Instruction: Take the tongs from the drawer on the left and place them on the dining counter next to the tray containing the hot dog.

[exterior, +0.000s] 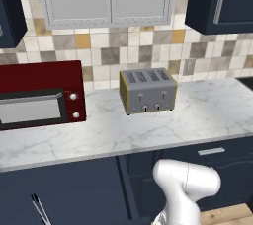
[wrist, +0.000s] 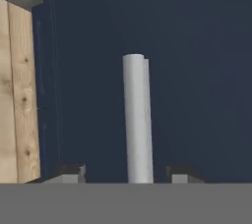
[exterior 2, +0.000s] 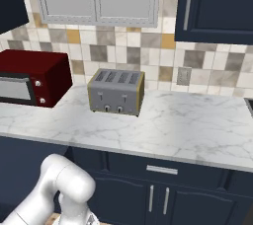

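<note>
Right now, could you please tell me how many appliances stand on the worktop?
2: a red oven at the left and a grey toaster to its right, mid-worktop. More may sit outside the frame.

The table (exterior: 207, 115) looks like polished white marble with grey veins; the toaster (exterior: 147, 90) brushed grey metal; the oven (exterior: 39, 93) glossy dark red; the drawer (wrist: 197, 70) front matt navy with a smooth silver bar handle (wrist: 138, 120); the floor (wrist: 17, 95) knotty pale wood.

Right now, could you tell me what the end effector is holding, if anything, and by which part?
Nothing: the end effector is open, fingertips clear either side of the short silver bar handle of the navy-blue drawer.
</note>
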